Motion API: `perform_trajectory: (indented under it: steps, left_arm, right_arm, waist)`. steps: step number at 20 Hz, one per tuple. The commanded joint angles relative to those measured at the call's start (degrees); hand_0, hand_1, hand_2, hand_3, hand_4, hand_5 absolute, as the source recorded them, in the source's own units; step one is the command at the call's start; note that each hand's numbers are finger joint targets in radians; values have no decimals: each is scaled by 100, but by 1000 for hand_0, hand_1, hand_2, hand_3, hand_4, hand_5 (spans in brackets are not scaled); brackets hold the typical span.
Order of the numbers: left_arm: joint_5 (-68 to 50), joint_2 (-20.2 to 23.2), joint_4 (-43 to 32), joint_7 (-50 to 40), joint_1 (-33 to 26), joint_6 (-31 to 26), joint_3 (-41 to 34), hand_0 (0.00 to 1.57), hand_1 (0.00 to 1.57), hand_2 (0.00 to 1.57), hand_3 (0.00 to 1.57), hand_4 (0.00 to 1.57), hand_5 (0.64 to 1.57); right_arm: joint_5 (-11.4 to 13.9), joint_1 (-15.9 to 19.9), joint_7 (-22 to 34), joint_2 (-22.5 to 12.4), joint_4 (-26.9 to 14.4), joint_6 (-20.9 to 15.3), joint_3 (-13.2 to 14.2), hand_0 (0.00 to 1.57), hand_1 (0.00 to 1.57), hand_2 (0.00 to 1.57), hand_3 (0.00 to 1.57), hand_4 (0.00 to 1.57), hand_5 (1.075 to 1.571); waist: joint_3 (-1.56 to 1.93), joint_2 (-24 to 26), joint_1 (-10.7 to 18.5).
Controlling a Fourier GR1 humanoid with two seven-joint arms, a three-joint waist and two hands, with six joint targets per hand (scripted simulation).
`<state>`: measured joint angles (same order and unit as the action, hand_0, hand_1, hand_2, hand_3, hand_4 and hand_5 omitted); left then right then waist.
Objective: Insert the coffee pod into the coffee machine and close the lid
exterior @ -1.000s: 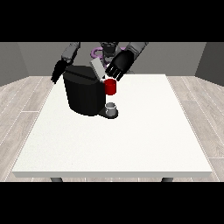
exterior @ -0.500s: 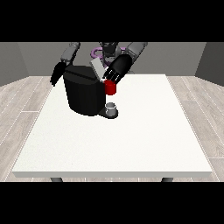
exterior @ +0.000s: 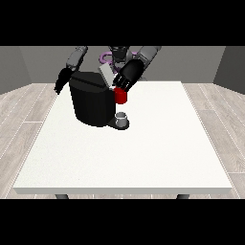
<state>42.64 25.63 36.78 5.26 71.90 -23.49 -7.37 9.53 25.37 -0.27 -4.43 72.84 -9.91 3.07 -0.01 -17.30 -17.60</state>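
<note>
Just 1 coffee machine (exterior: 92,103), 2 hands (exterior: 125,76) (exterior: 62,81), 1 table (exterior: 143,153).

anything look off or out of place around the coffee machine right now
Nothing is spilled or knocked over. The coffee machine stands upright on the table, its lid tilted up, with the hand at the view's right at it.

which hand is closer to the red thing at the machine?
Left: the hand at the view's right sits just above the red thing. The hand at the view's left hangs beyond the coffee machine.
</note>
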Motion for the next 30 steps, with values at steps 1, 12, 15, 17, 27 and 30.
perform_trajectory:
  steps: [1,12,15,17,27,30]
  left_arm:
    - [-7,142,-26,244,169,-50,-29,1212,1212,1245,1199,352,1571]
    - [615,24,15,250,-49,521,449,1212,1212,1225,1100,0,1571]
    - [713,96,25,520,-181,838,462,1162,1162,1190,1068,0,1571]
    - [597,162,-62,369,166,360,369,1173,1173,1170,1017,0,1571]
    - [497,284,-130,747,190,1042,11,1247,1247,1211,957,0,1571]
    - [534,215,-72,792,270,893,103,1241,1241,1202,970,0,1571]
  right_arm:
    - [72,212,183,67,25,-166,-2,0,0,0,0,104,1571]
    - [41,98,177,-3,-20,-49,-2,0,0,0,0,0,1571]
    - [5,127,-61,-48,88,-41,42,0,0,0,0,145,1571]
    - [54,343,197,-28,-92,-231,145,0,0,0,0,0,1571]
    - [198,165,-119,105,261,-215,-155,0,0,0,0,0,1571]
    - [206,199,20,209,103,-357,-107,0,0,0,0,61,1571]
  waist:
    - [1,-141,62]
    - [1,-70,-12]
    - [1,-266,-14]
    - [2,-156,106]
    - [1,-593,-219]
    - [3,-472,-83]
